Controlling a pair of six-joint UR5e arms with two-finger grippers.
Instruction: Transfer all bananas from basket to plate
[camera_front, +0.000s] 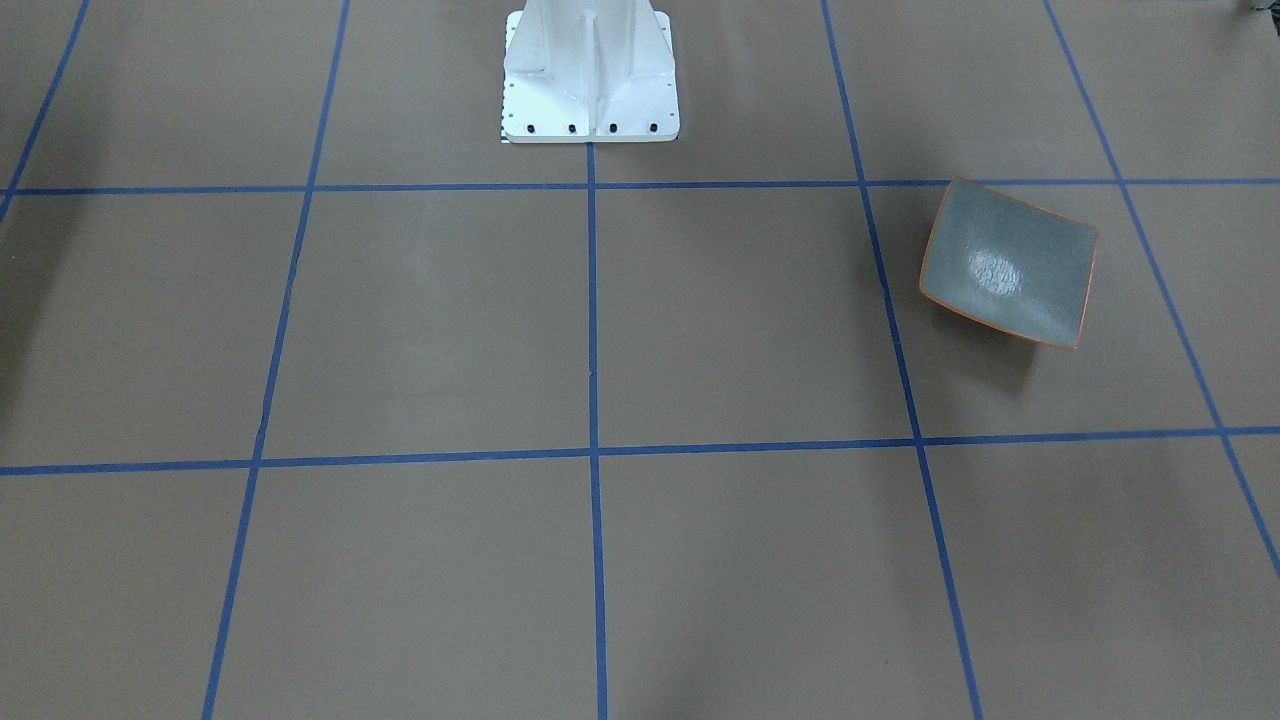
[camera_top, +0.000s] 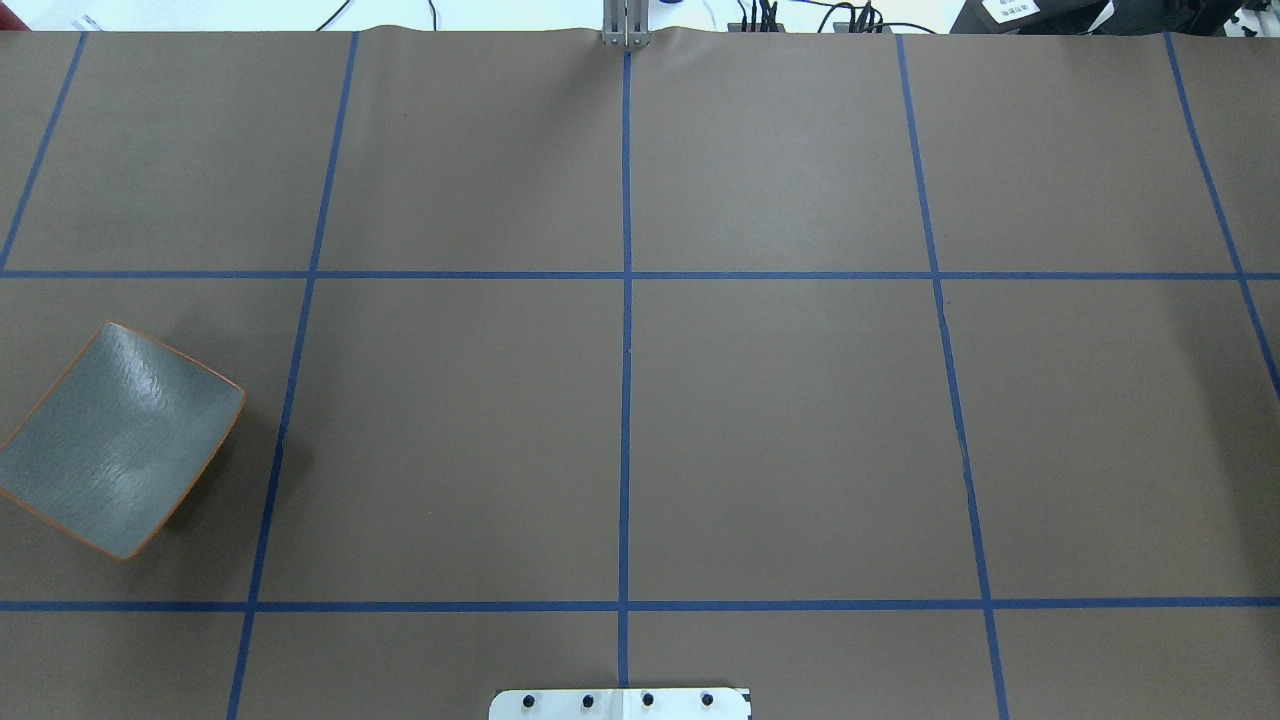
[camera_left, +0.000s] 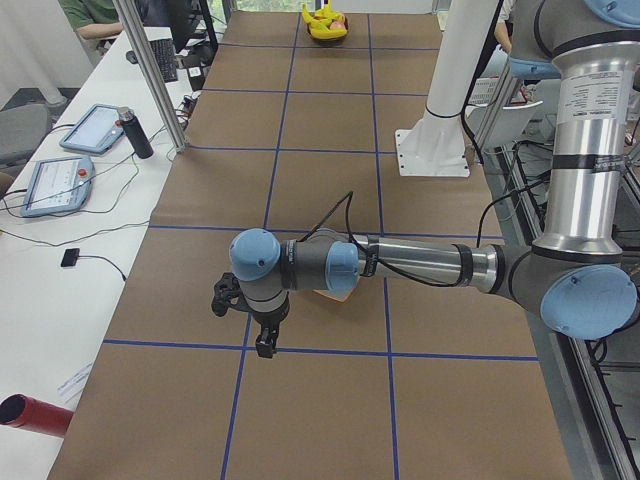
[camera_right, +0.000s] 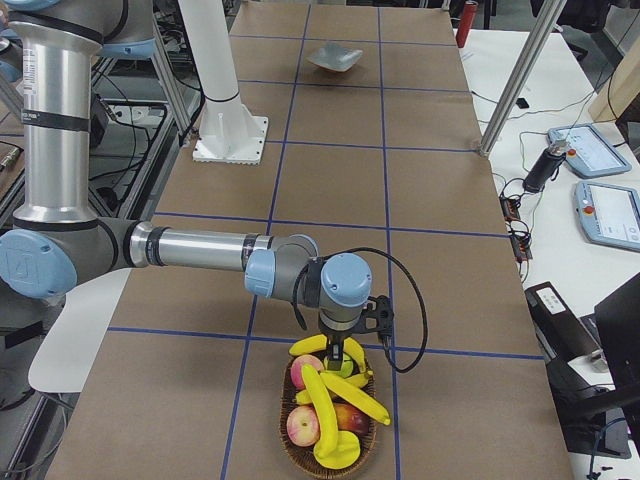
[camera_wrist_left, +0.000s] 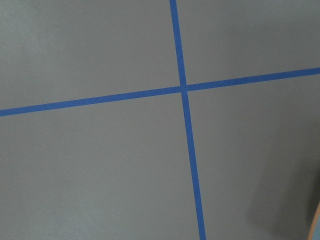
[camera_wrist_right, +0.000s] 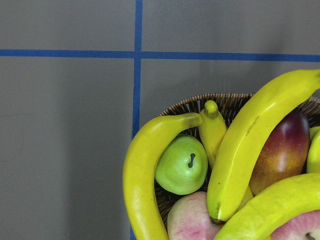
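**Pincer of the right arm above the basket, bananas not yet taken**

The right pincer (camera_right: 343, 352) hangs just above the edge of the basket (camera_wrist_right: 190, 102). Only the side view shows it, so I cannot tell how wide its jaws stand, but it has hold of nothing. It is the same for the left pincer (camera_left: 264, 345), which hovers low over the worktop (camera_top: 780, 430) near the plate (camera_top: 118, 438).

The bananas (camera_wrist_right: 250, 145) all lie in the basket, at the end of the worktop on the robot's right. They are heaped across a green fruit (camera_wrist_right: 181, 165) and a reddish fruit (camera_wrist_right: 282, 150). The plate has nothing on it and stands well apart, at the opposite end.

The bananas look like glossy plastic, so I judge them light, stiff and rather slippery. The best hold is probably across the middle of the body, where the thickness is even. At the narrow ends a banana could slip out of the jaws. The long banana lying on top seems the freest one to take. Because the bananas overlap, lifting one may drag or roll its neighbours.
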